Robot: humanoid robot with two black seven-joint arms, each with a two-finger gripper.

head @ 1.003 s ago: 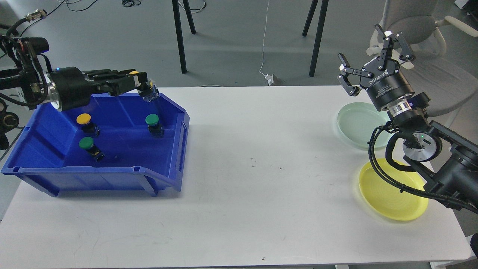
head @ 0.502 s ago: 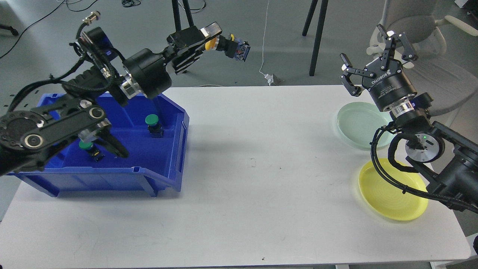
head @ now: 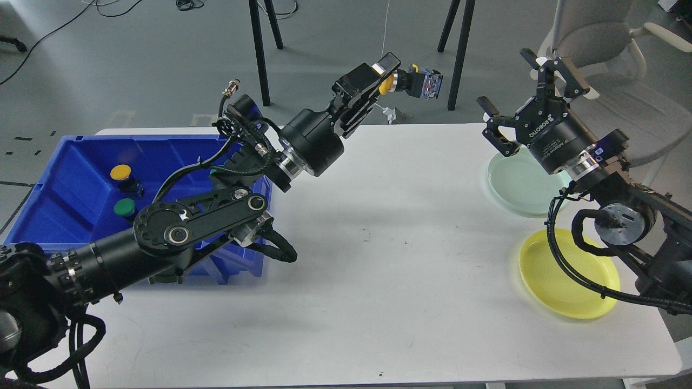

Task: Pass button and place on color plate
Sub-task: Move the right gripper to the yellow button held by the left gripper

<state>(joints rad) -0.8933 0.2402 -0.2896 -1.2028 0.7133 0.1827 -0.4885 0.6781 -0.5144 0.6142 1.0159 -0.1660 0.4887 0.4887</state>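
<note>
My left gripper (head: 385,75) is shut on a yellow button (head: 410,82) and holds it high above the table's far edge, its dark blue base pointing right. My right gripper (head: 516,89) is open and empty, raised above the pale green plate (head: 513,181), a short way right of the held button. A yellow plate (head: 567,275) lies at the right front. In the blue bin (head: 65,189) at the left lie another yellow button (head: 120,173) and a green button (head: 124,207).
My left arm (head: 200,216) stretches across the bin's right side and hides part of it. Chair and stand legs (head: 259,48) stand on the floor behind the table. A grey chair (head: 605,32) stands behind my right arm.
My left gripper has lifted the yellow button out of the bin and carried it up and right toward the table's middle. My right gripper has shifted slightly left toward it.
</note>
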